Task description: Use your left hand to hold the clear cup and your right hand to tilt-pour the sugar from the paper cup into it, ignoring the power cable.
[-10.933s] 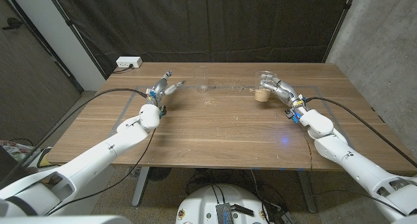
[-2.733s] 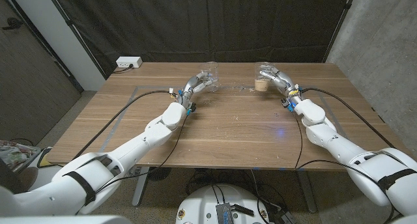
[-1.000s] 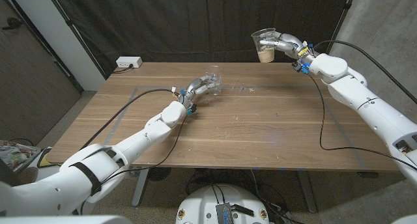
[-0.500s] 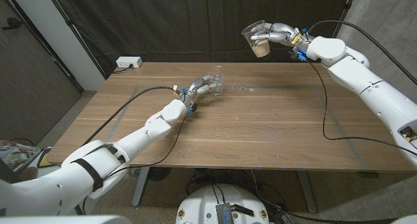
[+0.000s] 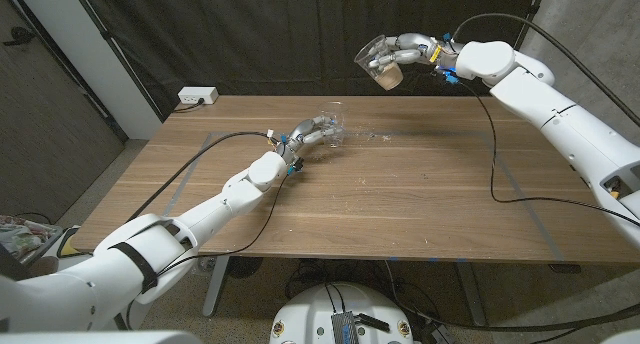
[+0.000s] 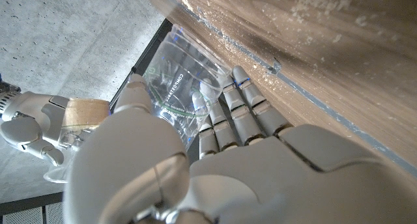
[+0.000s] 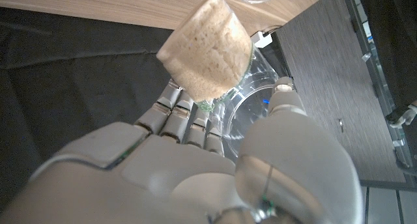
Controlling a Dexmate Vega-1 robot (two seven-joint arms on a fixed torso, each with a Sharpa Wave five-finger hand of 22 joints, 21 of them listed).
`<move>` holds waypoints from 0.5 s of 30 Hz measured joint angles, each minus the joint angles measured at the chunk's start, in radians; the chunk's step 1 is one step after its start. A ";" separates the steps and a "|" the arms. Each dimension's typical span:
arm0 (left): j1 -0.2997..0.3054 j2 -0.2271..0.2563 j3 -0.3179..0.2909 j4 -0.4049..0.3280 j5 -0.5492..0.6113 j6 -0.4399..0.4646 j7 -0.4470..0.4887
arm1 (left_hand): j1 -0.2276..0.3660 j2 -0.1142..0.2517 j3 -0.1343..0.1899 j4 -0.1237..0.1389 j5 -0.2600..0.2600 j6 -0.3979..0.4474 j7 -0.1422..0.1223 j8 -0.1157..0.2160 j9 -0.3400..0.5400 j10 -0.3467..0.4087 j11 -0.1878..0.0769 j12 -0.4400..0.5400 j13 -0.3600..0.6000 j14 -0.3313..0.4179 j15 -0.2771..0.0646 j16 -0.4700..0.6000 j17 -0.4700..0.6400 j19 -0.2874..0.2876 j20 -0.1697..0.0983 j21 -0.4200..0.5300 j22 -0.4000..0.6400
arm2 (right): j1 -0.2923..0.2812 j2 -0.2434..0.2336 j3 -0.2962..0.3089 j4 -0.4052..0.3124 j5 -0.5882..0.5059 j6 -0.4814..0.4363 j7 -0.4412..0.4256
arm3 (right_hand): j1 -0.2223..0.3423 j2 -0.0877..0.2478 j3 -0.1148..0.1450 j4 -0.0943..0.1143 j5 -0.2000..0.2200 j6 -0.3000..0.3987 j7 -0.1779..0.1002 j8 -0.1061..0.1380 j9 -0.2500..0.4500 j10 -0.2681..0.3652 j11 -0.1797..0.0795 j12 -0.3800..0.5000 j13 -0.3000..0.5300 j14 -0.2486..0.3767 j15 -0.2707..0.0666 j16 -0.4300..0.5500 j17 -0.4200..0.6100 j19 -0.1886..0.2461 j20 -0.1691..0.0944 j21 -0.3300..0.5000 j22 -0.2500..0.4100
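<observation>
On the table's far middle stands the clear cup (image 5: pixel 328 122), tilted a little, with my left hand (image 5: pixel 305 134) gripping its side. The left wrist view shows my fingers (image 6: pixel 244 110) wrapped round the clear cup (image 6: pixel 174 87). High above the table's far edge, up and to the right of that cup, my right hand (image 5: pixel 410 52) holds the sugar cup (image 5: pixel 379 63) tilted leftward. It looks like clear plastic, with tan sugar (image 7: pixel 207 49) packed in its base, and my right hand (image 7: pixel 195 165) grips it from the side.
A few sugar grains (image 5: pixel 375 136) lie on the wooden table (image 5: pixel 400 199) beside the clear cup. A white power strip (image 5: pixel 197 96) sits at the far left corner. Black cables run along both arms. A dark curtain hangs behind the table.
My right hand has carried the sugar cup leftward toward the clear cup and tipped it further over. The left hand has moved to the clear cup and gripped it.
</observation>
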 measured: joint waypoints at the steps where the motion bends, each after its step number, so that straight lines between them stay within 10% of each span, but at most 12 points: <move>1: 0.000 0.001 0.000 -0.002 0.000 0.001 -0.001 | 0.000 0.000 0.000 0.000 0.000 0.000 0.000 0.000 0.000 0.000 0.000 0.000 0.000 0.000 0.000 0.000 0.003 0.000 0.000 0.000 0.000 | 0.005 0.004 -0.006 0.002 -0.008 -0.002 0.006 | 0.000 0.000 0.000 0.000 0.000 0.002 -0.002 0.000 0.000 0.000 0.000 0.000 0.000 0.000 0.000 0.000 -0.001 0.000 0.000 0.002 0.000; 15: 0.003 0.019 0.005 -0.041 0.006 0.019 -0.005 | 0.000 0.000 -0.003 0.003 0.000 0.000 0.000 0.000 0.000 0.000 0.000 0.000 -0.001 0.004 0.004 0.000 0.009 0.000 0.000 0.000 0.000 | 0.076 0.050 -0.080 0.026 -0.121 -0.017 0.095 | -0.007 0.009 0.000 0.000 0.001 0.012 -0.002 0.003 0.000 0.013 -0.002 -0.003 0.000 0.004 -0.004 0.006 -0.003 0.000 0.000 0.006 -0.005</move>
